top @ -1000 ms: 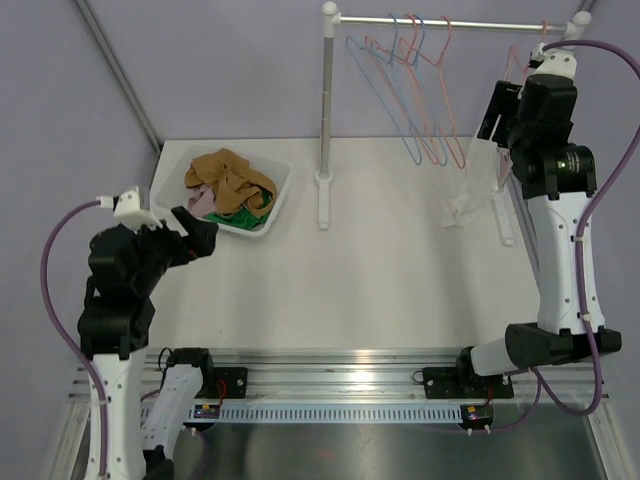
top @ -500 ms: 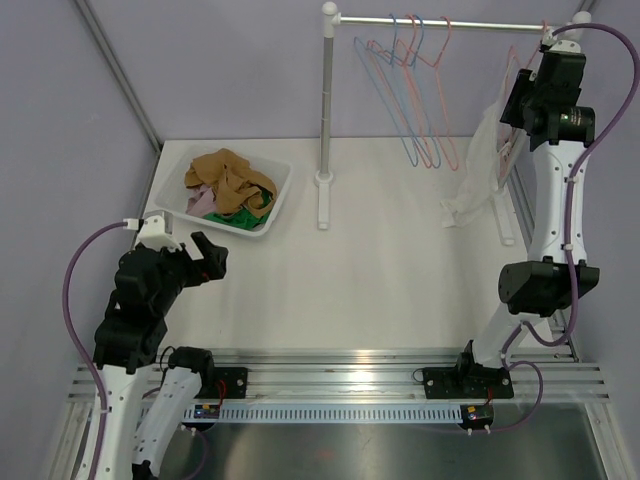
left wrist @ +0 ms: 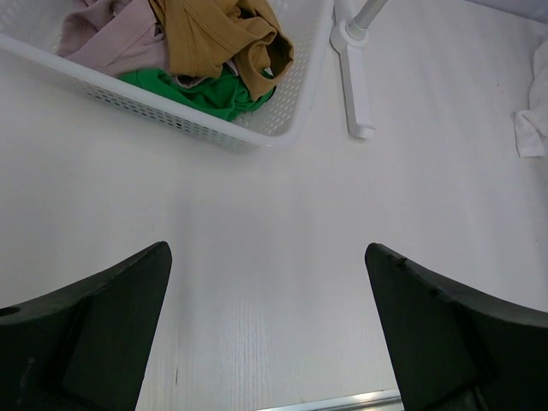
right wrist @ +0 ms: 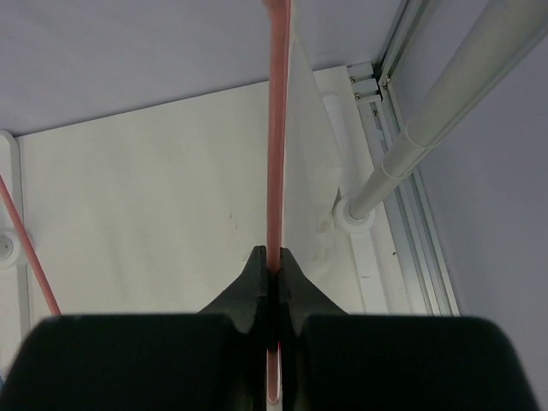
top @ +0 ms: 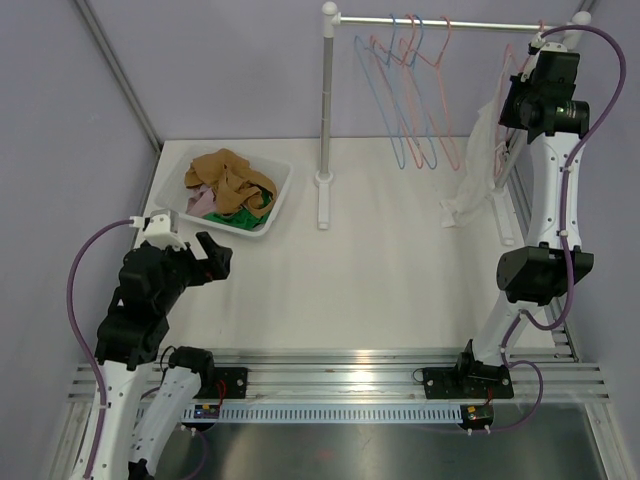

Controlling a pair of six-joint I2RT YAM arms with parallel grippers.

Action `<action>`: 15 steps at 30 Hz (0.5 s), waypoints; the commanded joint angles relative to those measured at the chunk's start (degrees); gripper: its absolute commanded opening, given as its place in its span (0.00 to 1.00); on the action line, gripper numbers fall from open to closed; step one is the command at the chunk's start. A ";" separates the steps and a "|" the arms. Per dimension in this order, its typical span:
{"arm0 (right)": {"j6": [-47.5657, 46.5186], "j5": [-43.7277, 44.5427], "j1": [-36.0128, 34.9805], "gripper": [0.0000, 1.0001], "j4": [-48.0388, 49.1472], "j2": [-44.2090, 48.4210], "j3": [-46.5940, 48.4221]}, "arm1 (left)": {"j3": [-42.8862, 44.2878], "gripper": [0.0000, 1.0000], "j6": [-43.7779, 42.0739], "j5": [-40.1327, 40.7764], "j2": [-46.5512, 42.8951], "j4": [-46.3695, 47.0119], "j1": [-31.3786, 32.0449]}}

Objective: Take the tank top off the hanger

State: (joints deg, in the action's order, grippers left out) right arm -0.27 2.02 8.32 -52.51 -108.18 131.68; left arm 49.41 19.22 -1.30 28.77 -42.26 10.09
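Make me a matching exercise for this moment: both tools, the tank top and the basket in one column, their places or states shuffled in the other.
Things:
1. left tool
2. right tool
3. tank top
4. basket

States:
A. shut on the red hanger
B. holds brown, pink and green clothes
C. open above the bare table
D. hangs white at the right end of the rail

Pairs: 1-C, 2-A, 3-D, 4-B
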 commanded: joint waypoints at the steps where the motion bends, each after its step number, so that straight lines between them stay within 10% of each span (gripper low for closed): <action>1: -0.26 -1.84 0.30 0.00 1.36 2.44 2.97 | -0.28 0.99 -1.12 -1.16 0.58 3.41 0.28; 15: 4.22 -9.93 0.21 0.00 -1.26 16.14 -1.76 | -0.28 0.99 -1.21 -1.42 0.93 3.59 0.28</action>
State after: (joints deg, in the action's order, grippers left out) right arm 2.28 -4.82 8.32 -54.43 -98.10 131.33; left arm 49.34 18.98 -1.83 29.45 -41.85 10.13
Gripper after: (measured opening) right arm 0.033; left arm 0.987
